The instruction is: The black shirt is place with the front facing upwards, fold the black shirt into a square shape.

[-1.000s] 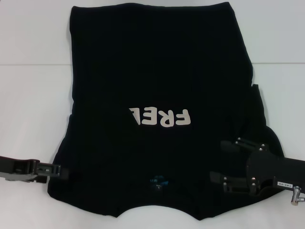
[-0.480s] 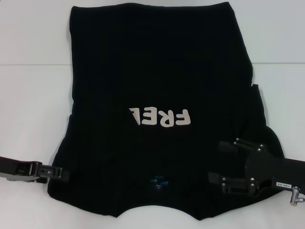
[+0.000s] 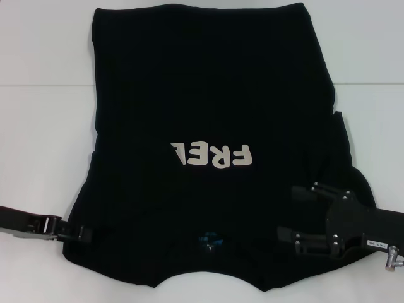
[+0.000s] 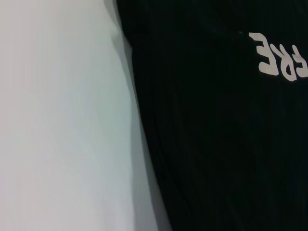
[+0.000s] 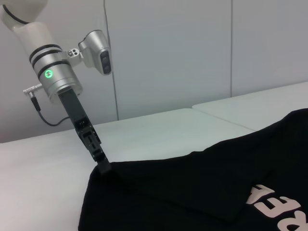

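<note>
The black shirt (image 3: pixel 208 95) lies flat on the white table with its sides folded in. Its pale letters (image 3: pixel 211 153) read upside down, and the blue neck label (image 3: pixel 208 240) is near the front edge. My left gripper (image 3: pixel 81 233) lies low at the shirt's near left corner. In the right wrist view, the left gripper's tip (image 5: pixel 102 166) touches that corner of the shirt (image 5: pixel 202 192). My right gripper (image 3: pixel 295 213) is open and hovers over the shirt's near right shoulder, with nothing between its fingers. The left wrist view shows the shirt's left edge (image 4: pixel 216 144).
The white table (image 3: pixel 44 145) shows bare on both sides of the shirt. A seam between table panels (image 3: pixel 38 85) crosses at the far end. A pale wall (image 5: pixel 192 53) rises behind the table in the right wrist view.
My left gripper has come down slightly at the shirt's left corner. The right gripper and the shirt have hardly moved.
</note>
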Tool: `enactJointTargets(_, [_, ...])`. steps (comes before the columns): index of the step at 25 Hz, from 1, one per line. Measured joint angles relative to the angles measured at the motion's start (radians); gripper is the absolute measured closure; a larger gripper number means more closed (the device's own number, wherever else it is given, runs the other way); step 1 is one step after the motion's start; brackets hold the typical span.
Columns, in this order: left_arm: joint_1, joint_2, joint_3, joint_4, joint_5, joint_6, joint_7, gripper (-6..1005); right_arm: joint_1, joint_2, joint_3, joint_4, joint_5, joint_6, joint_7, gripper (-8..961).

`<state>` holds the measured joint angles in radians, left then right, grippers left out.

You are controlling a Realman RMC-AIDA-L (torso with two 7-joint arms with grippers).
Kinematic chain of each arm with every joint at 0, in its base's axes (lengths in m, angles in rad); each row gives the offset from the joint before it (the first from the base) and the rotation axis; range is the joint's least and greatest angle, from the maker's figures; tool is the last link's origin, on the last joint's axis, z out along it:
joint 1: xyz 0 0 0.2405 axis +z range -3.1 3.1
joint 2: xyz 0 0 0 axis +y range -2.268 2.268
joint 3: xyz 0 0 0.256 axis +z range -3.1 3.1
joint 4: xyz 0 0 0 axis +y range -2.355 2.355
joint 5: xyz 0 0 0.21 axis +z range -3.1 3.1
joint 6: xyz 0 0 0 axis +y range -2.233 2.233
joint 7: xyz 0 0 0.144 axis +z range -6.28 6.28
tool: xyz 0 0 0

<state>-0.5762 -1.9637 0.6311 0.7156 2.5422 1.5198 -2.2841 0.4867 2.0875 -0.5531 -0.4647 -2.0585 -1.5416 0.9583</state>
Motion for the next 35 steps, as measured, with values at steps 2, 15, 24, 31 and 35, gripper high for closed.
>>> enactJointTargets(2, [0.001,-0.002,0.002,0.011,0.001,-0.003,0.003,309,-0.001,0.000,0.000,0.000,0.000,-0.002,0.000,39])
enactJointTargets(15, [0.003,-0.002,0.024,0.016,0.008,-0.003,0.006,817,-0.006,0.000,0.010,-0.006,0.006,-0.016,0.013,41])
enactJointTargets(24, [0.002,0.001,-0.015,0.020,-0.005,0.024,0.020,920,0.010,-0.063,0.010,-0.236,-0.042,-0.024,0.651,48])
enactJointTargets(31, [-0.002,0.005,-0.018,0.028,-0.012,0.061,0.059,921,0.134,-0.217,-0.012,-0.319,-0.383,-0.044,1.281,54])
enactJointTargets(35, [0.003,0.003,-0.024,0.029,-0.012,0.065,0.072,923,0.188,-0.213,-0.014,-0.346,-0.577,-0.062,1.401,57])
